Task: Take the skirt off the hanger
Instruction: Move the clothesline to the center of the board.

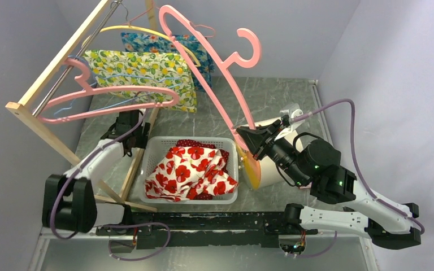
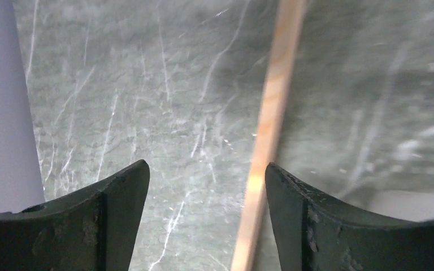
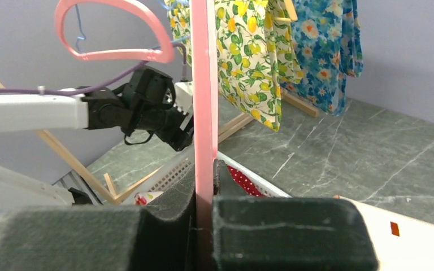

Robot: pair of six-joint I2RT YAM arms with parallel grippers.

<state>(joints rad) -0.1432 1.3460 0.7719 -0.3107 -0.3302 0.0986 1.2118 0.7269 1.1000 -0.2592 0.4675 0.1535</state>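
Observation:
The skirt (image 1: pixel 191 169), white with red flowers, lies crumpled in a white basket (image 1: pixel 233 197) between the two arms. Off the rack, a bare pink hanger (image 1: pixel 203 68) slants up and away from the basket's right side. My right gripper (image 1: pixel 247 138) is shut on its lower end. In the right wrist view the hanger's bar (image 3: pixel 204 84) runs straight up from between the closed jaws of the right gripper (image 3: pixel 204 180). My left gripper (image 1: pixel 129 144) hovers left of the basket, open and empty. The left wrist view shows the left gripper (image 2: pixel 206 175) over the table and a leg of the rack.
A wooden rack (image 1: pixel 45 73) stands at the left; one leg (image 2: pixel 268 124) passes just inside my left gripper's right finger. On it hang a second pink hanger (image 1: pixel 107 96), a lemon-print garment (image 1: pixel 141 70) and a blue floral one (image 1: pixel 164 45). A white tub (image 1: pixel 271 169) sits right of the basket.

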